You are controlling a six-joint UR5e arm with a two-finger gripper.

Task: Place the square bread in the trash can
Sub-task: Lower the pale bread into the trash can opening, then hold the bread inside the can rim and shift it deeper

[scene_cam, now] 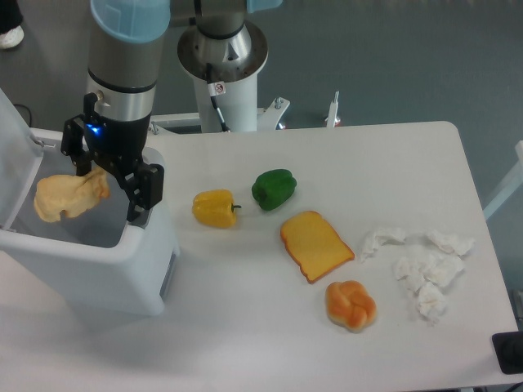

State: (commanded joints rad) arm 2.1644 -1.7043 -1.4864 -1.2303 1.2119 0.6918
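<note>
A: Camera view, quick pass. Square bread (pixel 316 245) is flat on the tabletop (pixel 384 163), roughly mid-right. Yellow-orange face, darker orange crust running round the edge, one corner pointing toward the near edge. Nothing is touching it.

B: Neighbours?

A: Round knotted bun (pixel 350 305) just beside its near corner, apart from it. Green pepper (pixel 273 189) near its far side, yellow pepper (pixel 216 207) further left. Crumpled white paper scraps (pixel 421 265) off to its right.

B: And the arm?

A: Gripper (pixel 105 184) is well apart from the bread, over at the left, above the open trash can (pixel 98 269). White bin, lid (pixel 15 163) hinged up at the far left, grey panel on the side facing the bread.

B: Jaws?

A: Open, with a pale beige lumpy piece (pixel 69 196) against the left finger at its right end, the rest hanging out left over the bin opening. One dark finger (pixel 144 189) shows clearly on the right side; the other is mostly behind the piece. Blue light on the gripper body.

B: Piece touching the bin?

A: Can't tell from this angle; it sits over the opening near the rim.
</note>
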